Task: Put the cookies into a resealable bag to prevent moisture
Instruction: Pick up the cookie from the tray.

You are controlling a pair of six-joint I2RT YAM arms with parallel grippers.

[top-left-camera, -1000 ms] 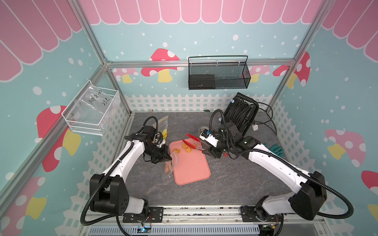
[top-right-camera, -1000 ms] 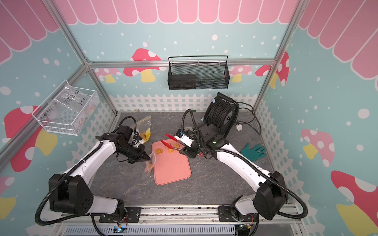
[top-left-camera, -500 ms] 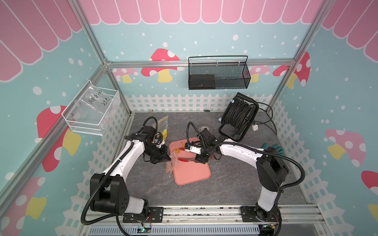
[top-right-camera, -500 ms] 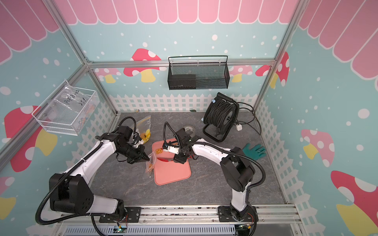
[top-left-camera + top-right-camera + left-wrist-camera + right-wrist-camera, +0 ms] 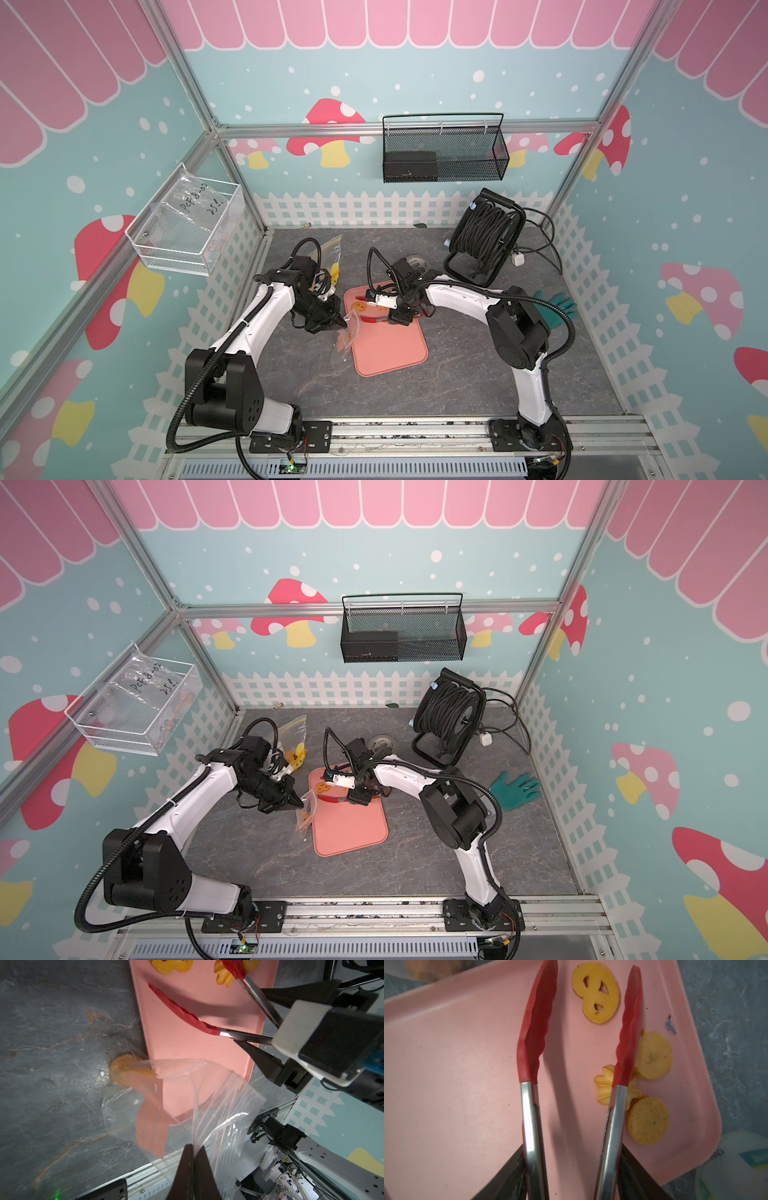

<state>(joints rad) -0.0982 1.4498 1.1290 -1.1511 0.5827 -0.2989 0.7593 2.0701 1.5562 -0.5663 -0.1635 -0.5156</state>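
Mid-frame in both top views, the left gripper point(image 5: 192, 1148) pinches the bag point(image 5: 218, 1101); the right gripper point(image 5: 575, 1178) grips spread tongs point(image 5: 536, 1028), with the cookies point(image 5: 596, 995) between and beside the tips.

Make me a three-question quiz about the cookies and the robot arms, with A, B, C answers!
1. Where are the loose cookies lying?
A) on the pink tray
B) in the black wire basket
C) on the green glove

2. What colour are the tips of the tongs?
A) blue
B) red
C) yellow

3. What is the left gripper doing?
A) open and empty
B) shut on the clear bag
C) pushing the cable reel

Answers:
1 A: the right wrist view shows four cookies flat on the tray.
2 B: both tips are red, on steel arms.
3 B: in the left wrist view its jaws pinch the bag's edge.
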